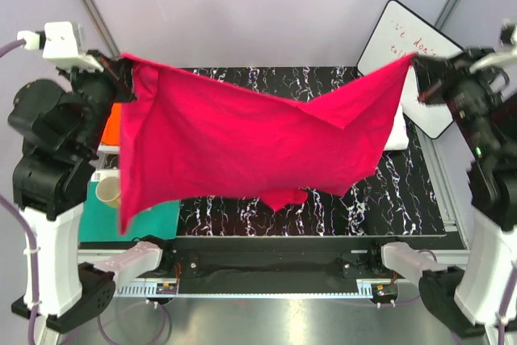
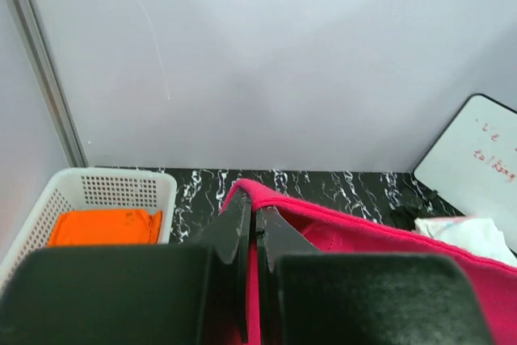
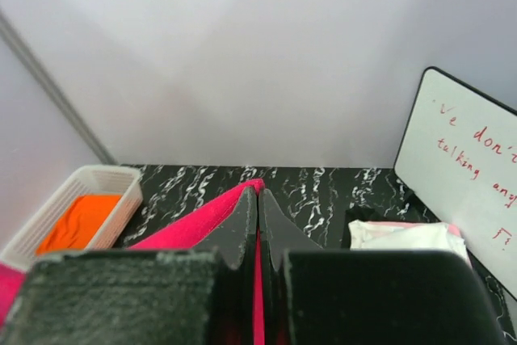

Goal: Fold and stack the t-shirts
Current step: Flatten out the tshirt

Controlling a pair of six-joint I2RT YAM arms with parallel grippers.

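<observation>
The left gripper (image 2: 252,212) has its fingers pressed together on an upper corner of the crimson-pink t-shirt (image 1: 242,143), with a thin fold of the cloth pinched between them. It is raised at the far left of the scene. The right gripper (image 3: 258,199) is likewise clamped tight on the opposite corner of the same shirt, raised at the far right; a sliver of red cloth shows between its closed fingers.

Between the two, the shirt hangs spread out like a banner above the table (image 1: 404,191), which is black with white marbling. The shirt's top edge sags in the middle. Its left side drops lowest, and a small flap dangles from the bottom near the middle. From above I cannot tell whether the bottom edge touches the table.

Behind the left part of the shirt, on the left of the table, stands a white perforated basket (image 2: 121,187) with the orange t-shirt (image 2: 101,226) lying folded flat inside it. Nearer on that side lies a teal-green board (image 1: 153,220), partly covered by the hanging cloth, with a pale cup (image 1: 109,191) just beside the shirt's left edge.

On the right, the white t-shirt (image 3: 404,236) lies bunched on the table near the foot of a whiteboard (image 3: 468,159), which leans tilted and carries red handwriting.
</observation>
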